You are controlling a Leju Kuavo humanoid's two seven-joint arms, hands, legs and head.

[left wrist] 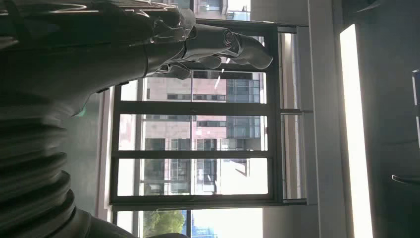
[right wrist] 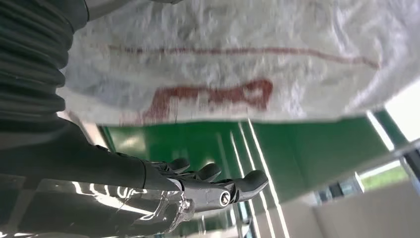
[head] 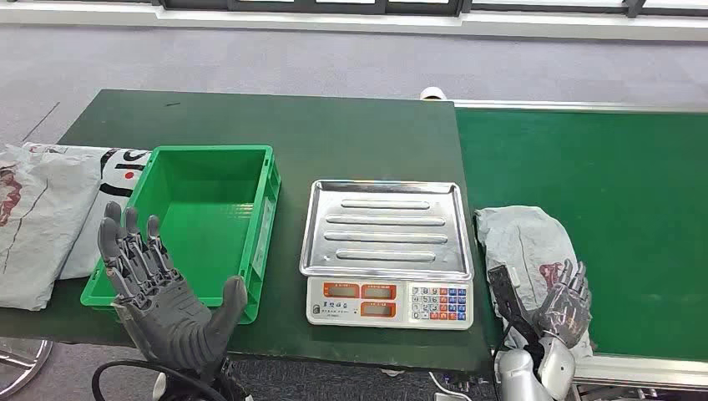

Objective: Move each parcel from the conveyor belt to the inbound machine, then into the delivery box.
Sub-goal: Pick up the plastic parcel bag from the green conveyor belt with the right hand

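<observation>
Crinkled grey plastic parcel (head: 526, 242) against splayed right hand (head: 561, 305); left hand (head: 154, 288) spread, empty.

We note a bright green crate (head: 209, 219) on the dark green table (head: 334, 134). The conveyor belt (head: 601, 192) is a lighter green. The parcel (head: 526, 242) is pale grey with dark red print. The scale (head: 386, 251) has a silver tray, white base, red displays and blue, red and white keys. Both hands (head: 159, 288) (head: 561, 305) are dark grey.
</observation>
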